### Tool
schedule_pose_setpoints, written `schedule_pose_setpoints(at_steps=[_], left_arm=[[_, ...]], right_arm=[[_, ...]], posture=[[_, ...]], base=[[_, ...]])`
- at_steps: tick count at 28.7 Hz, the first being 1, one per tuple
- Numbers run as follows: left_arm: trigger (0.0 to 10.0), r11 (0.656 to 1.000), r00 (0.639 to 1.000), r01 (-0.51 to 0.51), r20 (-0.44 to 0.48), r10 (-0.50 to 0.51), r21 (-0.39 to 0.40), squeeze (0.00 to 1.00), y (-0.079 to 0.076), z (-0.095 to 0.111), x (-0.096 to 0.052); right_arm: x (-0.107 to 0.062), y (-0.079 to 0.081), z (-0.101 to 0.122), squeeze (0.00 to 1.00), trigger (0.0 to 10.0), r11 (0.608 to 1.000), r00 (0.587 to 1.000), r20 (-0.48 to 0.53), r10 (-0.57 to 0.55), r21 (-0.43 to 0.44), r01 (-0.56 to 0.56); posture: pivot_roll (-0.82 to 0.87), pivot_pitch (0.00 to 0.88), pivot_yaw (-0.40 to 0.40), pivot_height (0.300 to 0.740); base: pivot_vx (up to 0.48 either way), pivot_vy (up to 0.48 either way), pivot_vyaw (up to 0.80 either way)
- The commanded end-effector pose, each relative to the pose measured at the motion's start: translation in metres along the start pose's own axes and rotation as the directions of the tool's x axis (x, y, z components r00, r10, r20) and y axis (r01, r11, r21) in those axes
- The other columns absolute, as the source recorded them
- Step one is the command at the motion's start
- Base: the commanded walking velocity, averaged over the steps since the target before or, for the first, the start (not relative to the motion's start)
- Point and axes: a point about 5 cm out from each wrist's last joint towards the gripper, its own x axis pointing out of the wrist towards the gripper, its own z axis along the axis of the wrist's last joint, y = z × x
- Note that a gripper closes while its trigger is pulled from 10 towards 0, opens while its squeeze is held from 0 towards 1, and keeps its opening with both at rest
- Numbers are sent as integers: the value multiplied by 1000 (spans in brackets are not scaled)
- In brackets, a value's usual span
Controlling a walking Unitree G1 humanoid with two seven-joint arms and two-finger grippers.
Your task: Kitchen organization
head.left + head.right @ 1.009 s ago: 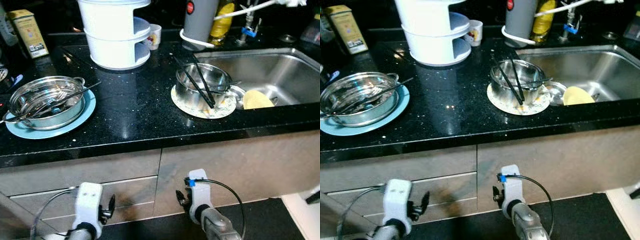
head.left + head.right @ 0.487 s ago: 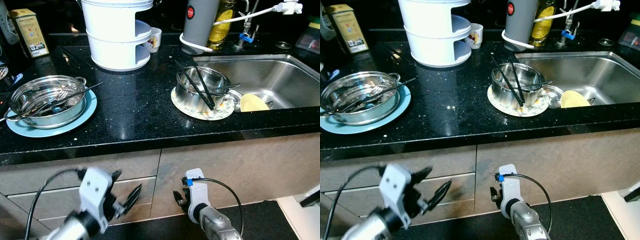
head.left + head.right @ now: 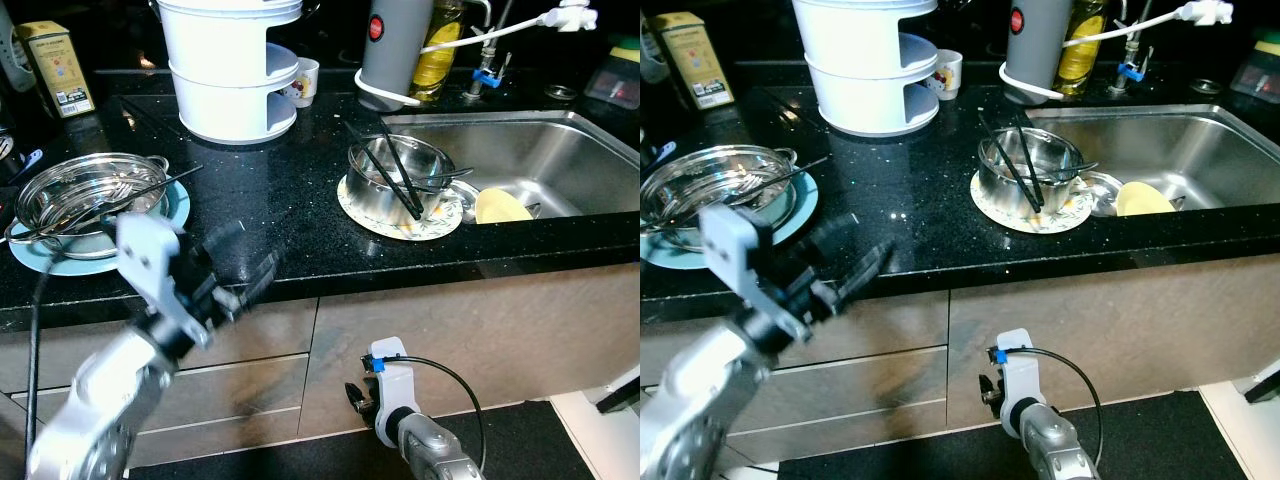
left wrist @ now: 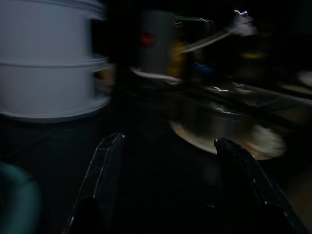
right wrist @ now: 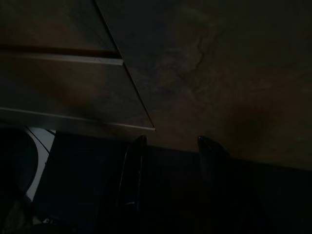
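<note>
Left gripper (image 3: 240, 275) open above black counter (image 3: 280, 220) edge, yellow box (image 3: 52, 68) label unreadable, right gripper (image 5: 168, 146) open, idle.

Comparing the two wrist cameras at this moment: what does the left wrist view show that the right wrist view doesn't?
Left wrist view: blurred countertop items beyond the open left pincer, namely the white stacked container, a grey appliance and the steel pot on its plate.
Right wrist view: the drawer front and dark floor past the right pincer, which hangs low.
Shared: dim lighting, and two black fingers set apart.
</note>
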Motion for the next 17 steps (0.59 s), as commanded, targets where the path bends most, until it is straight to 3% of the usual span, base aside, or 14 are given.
schedule_pose_setpoints(at_steps=[1,3,8,9,11,17], left_arm=[[10000,1000,999,-16,-44,16,4,0,10,-3,6],[10000,1000,999,18,-34,-18,-9,0,12,2,12],[10000,997,998,45,-48,-42,60,0,25,11,29],[10000,986,993,65,-111,-49,152,0,38,13,41],[10000,964,983,83,-178,-38,252,0,55,17,52],[10000,941,966,96,-259,-10,324,0,79,24,61]], right_arm=[[-1,-1,-8,0,10000,1000,999,-33,-4,15,5],[-1,-1,-8,0,10000,1000,999,-33,-2,15,3],[-1,1,-8,0,10000,1000,999,-34,-2,19,2],[0,2,-9,0,10000,1000,999,-35,-1,22,2],[0,3,-9,0,10000,1000,999,-35,0,24,0],[1,5,-9,0,10000,1000,999,-34,2,30,-1]], posture=[[-52,161,-60,740],[-52,161,-60,740],[-50,163,-58,740],[-47,164,-52,740],[-45,165,-46,740],[-43,167,-38,740]], base=[[0,0,0],[0,0,0],[0,0,0],[0,0,0],[0,0,0],[0,0,0]])
